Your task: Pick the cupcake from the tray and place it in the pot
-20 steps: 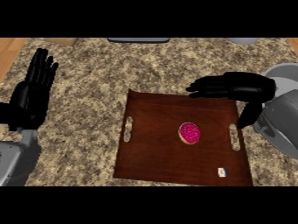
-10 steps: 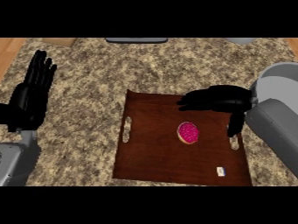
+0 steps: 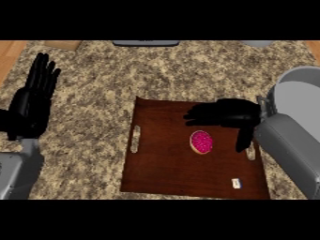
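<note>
A cupcake (image 3: 201, 142) with pink frosting sits near the middle of a dark brown wooden tray (image 3: 163, 173). My right hand (image 3: 224, 115) hovers over the tray just above and to the right of the cupcake, fingers relaxed and pointing left, thumb hanging down on the cupcake's right; nothing is held. The grey pot (image 3: 308, 96) stands at the right edge, partly hidden by my right forearm. My left hand (image 3: 32, 101) rests open at the far left, fingers up.
The tray has slot handles (image 3: 135, 139) on its left and right sides and a small white tag (image 3: 236, 183) near its lower right corner. Speckled stone counter surrounds it. Grey items (image 3: 146, 43) peek in at the top edge.
My right hand has moved down and left from the tray's far right corner toward the cupcake. The left hand and the cupcake have stayed put.
</note>
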Controlling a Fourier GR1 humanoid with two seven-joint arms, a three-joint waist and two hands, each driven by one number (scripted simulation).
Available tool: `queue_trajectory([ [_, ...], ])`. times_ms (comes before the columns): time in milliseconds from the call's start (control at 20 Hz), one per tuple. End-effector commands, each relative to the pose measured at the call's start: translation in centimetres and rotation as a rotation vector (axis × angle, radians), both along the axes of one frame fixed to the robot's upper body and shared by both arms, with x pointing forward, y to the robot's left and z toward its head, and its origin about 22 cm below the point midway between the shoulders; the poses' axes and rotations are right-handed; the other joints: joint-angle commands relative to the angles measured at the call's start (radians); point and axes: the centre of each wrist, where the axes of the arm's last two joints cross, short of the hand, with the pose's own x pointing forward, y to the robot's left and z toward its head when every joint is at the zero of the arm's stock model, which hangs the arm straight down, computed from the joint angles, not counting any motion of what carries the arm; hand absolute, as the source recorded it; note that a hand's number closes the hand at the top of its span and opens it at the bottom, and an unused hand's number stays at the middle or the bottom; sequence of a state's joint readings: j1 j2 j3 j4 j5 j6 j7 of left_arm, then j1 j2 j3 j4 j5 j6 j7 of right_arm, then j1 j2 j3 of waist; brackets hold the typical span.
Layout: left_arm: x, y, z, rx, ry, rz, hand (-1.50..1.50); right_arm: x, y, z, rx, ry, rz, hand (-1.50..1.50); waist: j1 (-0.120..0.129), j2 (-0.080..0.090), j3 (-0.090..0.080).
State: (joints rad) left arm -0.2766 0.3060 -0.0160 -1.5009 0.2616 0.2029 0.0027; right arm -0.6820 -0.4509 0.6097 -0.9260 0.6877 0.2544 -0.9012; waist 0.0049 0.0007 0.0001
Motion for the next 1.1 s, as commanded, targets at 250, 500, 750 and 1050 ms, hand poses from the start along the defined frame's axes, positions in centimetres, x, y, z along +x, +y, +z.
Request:
queue_trajectory([
  [250,-0.8,-0.1,1.2,0.002,-0.006,0.001,0.0,-0.9,3.0,0.0,-0.058,-0.02,-0.035,-1.5,-0.002,-0.003,0.0],
  [500,0.8,-2.0,0.2,-0.009,-0.015,0.001,0.0,-0.9,2.9,-4.4,-0.026,0.004,-0.016,-1.5,0.0,0.001,0.0],
  [750,-0.1,0.3,1.6,0.001,-0.012,-0.014,0.0,-0.9,4.5,-4.4,-0.038,0.016,0.011,-1.5,0.0,-0.001,0.0],
  [1050,0.0,-1.7,0.9,0.006,0.014,-0.003,0.0,-2.0,5.6,-6.7,-0.061,0.019,0.125,1.5,0.0,0.0,0.0],
])
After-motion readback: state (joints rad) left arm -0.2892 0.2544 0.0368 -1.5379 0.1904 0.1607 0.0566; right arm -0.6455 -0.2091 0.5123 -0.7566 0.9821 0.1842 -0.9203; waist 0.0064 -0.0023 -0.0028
